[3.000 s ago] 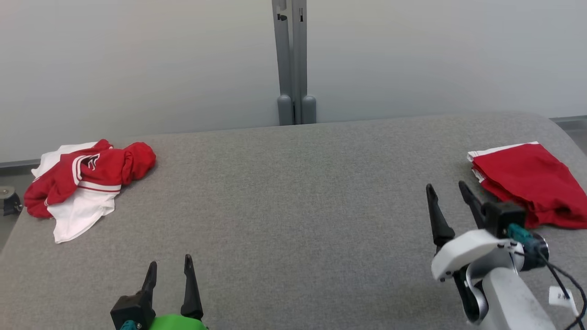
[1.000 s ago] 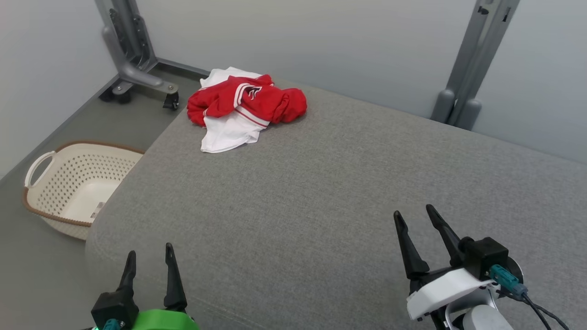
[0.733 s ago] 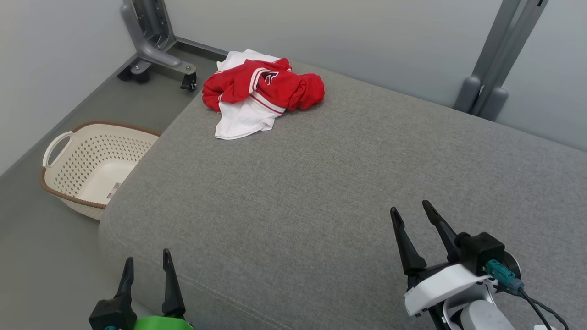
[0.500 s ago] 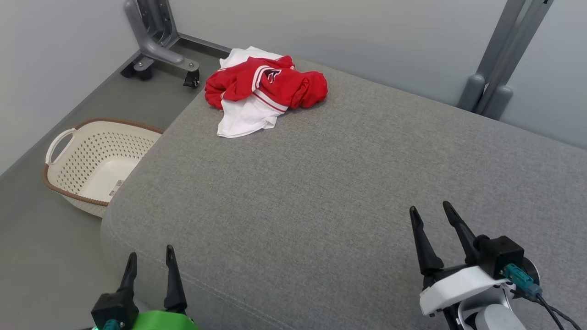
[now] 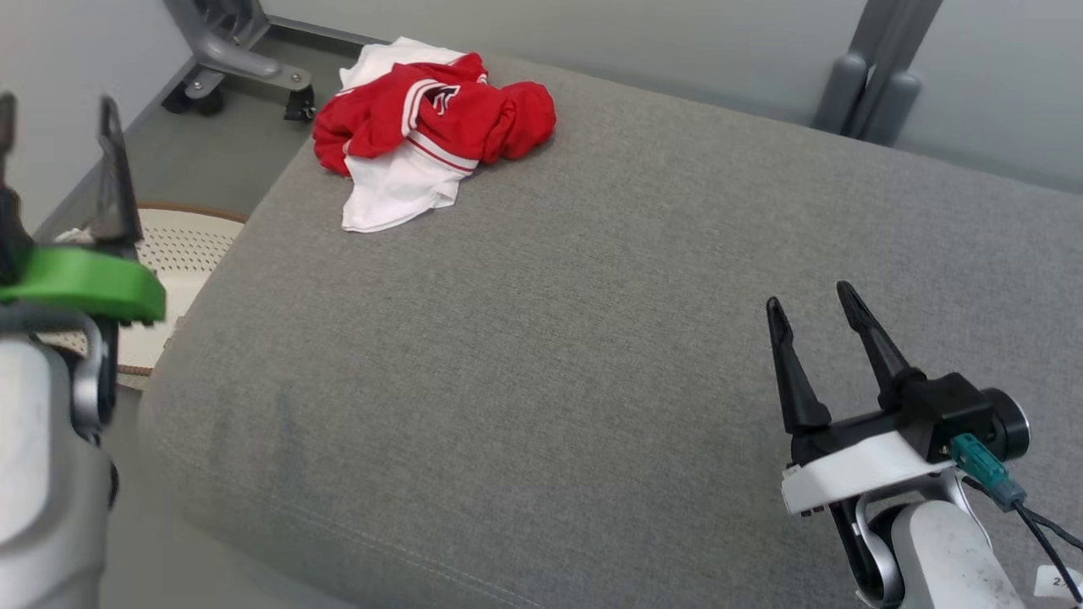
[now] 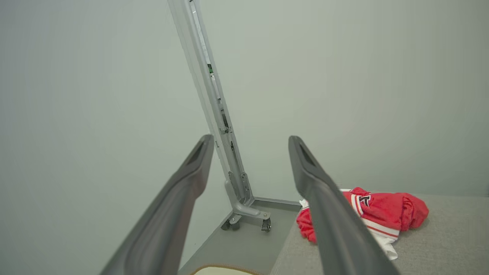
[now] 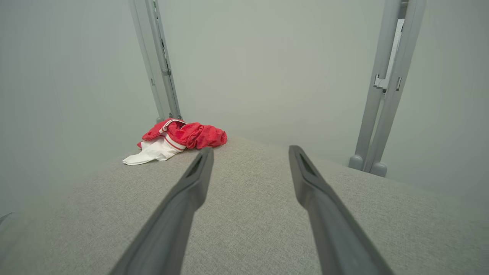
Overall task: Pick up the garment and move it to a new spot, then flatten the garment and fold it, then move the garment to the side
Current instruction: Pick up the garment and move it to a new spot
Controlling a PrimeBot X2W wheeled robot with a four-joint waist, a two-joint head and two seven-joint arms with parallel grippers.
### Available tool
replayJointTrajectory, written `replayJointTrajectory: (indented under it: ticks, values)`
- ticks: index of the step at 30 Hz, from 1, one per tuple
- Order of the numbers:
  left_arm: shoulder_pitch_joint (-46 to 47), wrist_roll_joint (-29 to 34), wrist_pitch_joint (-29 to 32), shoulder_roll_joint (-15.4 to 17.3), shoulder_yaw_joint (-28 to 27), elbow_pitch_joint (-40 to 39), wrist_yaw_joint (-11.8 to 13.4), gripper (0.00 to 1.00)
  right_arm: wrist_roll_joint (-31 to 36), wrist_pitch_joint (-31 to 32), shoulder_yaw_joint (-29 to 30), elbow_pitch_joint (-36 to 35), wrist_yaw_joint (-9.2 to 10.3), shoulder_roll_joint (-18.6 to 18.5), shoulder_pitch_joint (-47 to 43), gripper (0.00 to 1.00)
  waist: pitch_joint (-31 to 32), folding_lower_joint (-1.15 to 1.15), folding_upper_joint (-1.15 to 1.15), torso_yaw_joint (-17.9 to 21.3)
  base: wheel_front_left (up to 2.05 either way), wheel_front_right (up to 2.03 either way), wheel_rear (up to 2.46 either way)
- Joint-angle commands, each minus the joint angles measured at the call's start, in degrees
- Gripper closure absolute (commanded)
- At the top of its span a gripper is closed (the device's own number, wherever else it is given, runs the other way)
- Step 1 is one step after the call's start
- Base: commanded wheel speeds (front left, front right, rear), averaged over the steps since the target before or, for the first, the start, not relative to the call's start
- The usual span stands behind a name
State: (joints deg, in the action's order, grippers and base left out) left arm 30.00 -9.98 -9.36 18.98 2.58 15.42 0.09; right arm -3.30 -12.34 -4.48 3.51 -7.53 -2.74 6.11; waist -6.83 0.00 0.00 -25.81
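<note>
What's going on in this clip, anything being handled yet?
Nothing is held yet. A crumpled red-and-white garment lies at the far left corner of the grey padded surface. The left gripper is open, high at the left near a white basket on the floor; the right gripper, also open, hovers over the near right, far from the garment.

The left gripper is seen high at the head view's left edge, its two dark fingers spread wide and pointed upward above a green wrist collar and a pale forearm. The right gripper is held low at the lower right, jaws likewise parted and empty, a white wrist housing and teal connector behind it.
</note>
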Motion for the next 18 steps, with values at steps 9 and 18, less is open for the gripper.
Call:
replayJointTrajectory:
  ticks: [9,18]
  values:
    - [22.9,-0.5,10.2,4.9,1.4,16.6,-4.6,0.0,0.7,-0.8,-1.4,-6.5,0.09,-0.3,4.5,0.0,-20.4,0.0,0.0,19.0,0.0,0.0,0.0]
    - [29.7,-1.4,13.4,8.1,0.9,30.8,-4.8,0.0,1.3,-1.9,-1.5,-11.1,0.09,-0.2,5.1,0.0,-27.0,0.0,0.0,24.5,0.0,0.0,0.0]
